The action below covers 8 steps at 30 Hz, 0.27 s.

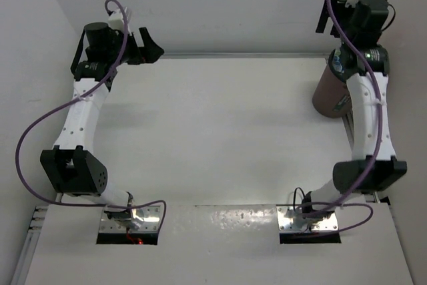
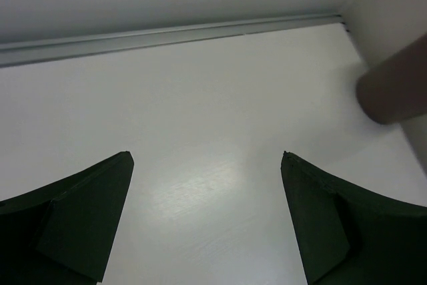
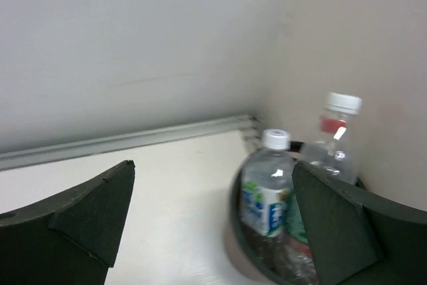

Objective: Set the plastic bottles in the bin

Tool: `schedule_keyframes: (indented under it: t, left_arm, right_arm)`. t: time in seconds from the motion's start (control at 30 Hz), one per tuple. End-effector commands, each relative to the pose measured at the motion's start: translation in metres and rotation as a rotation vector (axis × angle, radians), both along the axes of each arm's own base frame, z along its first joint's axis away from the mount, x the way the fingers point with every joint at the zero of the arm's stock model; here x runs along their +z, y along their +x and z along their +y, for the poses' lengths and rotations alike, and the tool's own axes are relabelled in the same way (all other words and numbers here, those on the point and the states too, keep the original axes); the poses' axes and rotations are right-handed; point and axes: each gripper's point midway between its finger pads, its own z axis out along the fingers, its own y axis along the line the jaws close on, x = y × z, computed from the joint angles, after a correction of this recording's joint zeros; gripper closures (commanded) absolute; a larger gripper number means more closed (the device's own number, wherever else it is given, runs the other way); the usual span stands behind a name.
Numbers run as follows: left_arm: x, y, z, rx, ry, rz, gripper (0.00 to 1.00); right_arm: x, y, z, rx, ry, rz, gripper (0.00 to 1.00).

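Right fingers (image 3: 87, 221) stand wide apart over the bin (image 1: 327, 95) at the top view's upper right, bottles (image 3: 265, 195) inside. Left fingers (image 2: 80, 215) apart, empty. Drop-off looks done; next, lift clear and seek any remaining bottle.

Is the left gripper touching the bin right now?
Apart. The top view shows the left gripper at the far left and the bin at the right edge, with wide bare table between them.

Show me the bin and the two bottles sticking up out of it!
bin (image 1: 324, 95): top view, its brown side wall.
bottle with the blue label (image 3: 263, 205): right wrist view, its label.
bottle with the red band (image 3: 331, 125): right wrist view, the red band.
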Motion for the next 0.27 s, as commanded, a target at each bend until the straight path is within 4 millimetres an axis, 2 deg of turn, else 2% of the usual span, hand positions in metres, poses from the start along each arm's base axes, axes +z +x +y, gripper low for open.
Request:
schedule_keyframes:
  t: [0.0,0.07,0.1,0.13,0.23]
  left_arm:
    - [-0.017,0.004,0.047,0.219,0.149,0.081,0.0]
    - [-0.015,-0.004,0.066,0.306,0.186,0.076,0.0]
    - [-0.017,-0.008,0.07,0.327,0.195,0.08,0.0]
    - [-0.026,-0.011,0.073,0.335,0.217,0.094,0.0]
    - [-0.022,-0.023,0.085,0.373,0.258,0.072,0.0]
  right_arm:
    - [0.039,-0.034,0.055,0.274,0.044,-0.101,0.01]
    - [0.028,-0.045,0.074,0.346,0.063,-0.064,0.01]
    - [0.014,-0.045,0.077,0.353,0.079,-0.029,0.01]
    - [0.006,-0.047,0.084,0.378,0.098,-0.008,0.01]
    - [-0.012,-0.052,0.088,0.389,0.135,0.032,0.01]
